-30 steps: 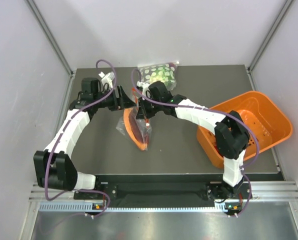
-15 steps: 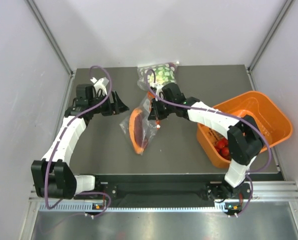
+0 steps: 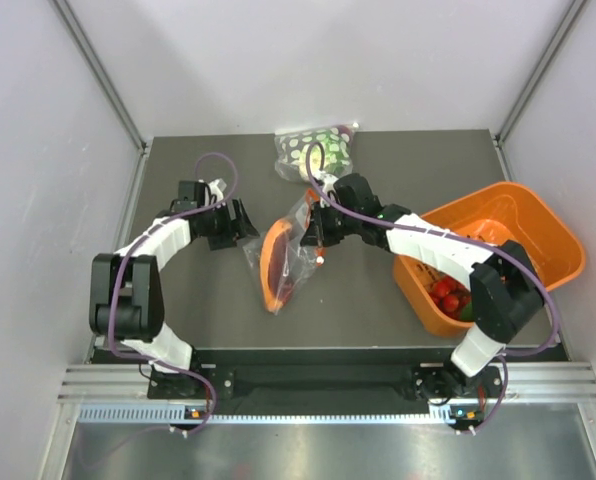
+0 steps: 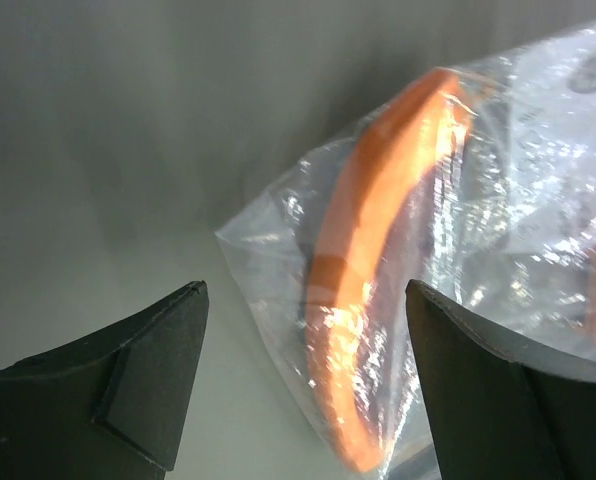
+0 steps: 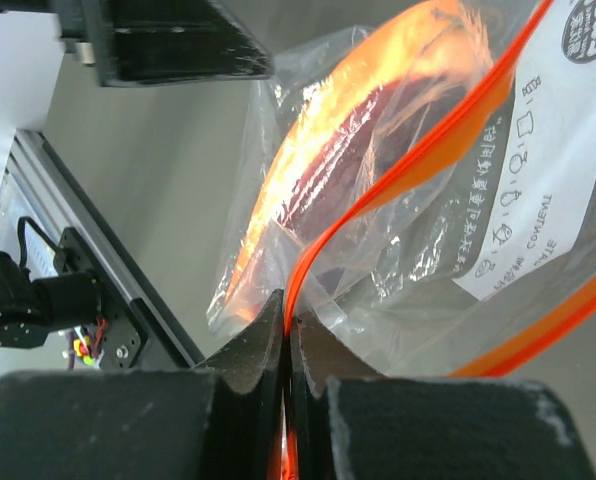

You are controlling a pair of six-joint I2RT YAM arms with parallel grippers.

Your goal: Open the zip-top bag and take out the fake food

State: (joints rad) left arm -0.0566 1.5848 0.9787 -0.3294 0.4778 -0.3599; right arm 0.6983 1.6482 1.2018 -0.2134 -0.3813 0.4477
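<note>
While the right gripper [image 3: 318,228] has its jaws clenched on one red-orange zip strip of the zip-top bag [image 3: 283,262], the left gripper [image 3: 246,222] sits on the side of the bag away from the orange tub [image 3: 538,225]. Its jaws are released, spread wide and grasping nothing.

The bag hangs tilted from the right jaws, left of the tub and apart from it. Its lower end reaches down to the dark worktop [image 3: 208,290]. Seen from the right wrist, the bag's mouth is parted. One zip strip is pinched flat between the black fingers [image 5: 248,350], and the other runs free past a white printed label [image 5: 548,190].

Fake food shows through the clear plastic: a curved orange piece [image 3: 273,265] and, against it, a dark reddish-brown elongated piece [image 5: 323,190]. From the left wrist, the orange piece [image 4: 368,250] lies ahead of the open jaws, not touched by them.

Red round pieces [image 3: 446,295] with a bit of green lie inside the tub, in its near left corner.

A second clear bag with green-and-white spotted contents [image 3: 316,148] lies left of the tub and farther back, clear of both arms.
</note>
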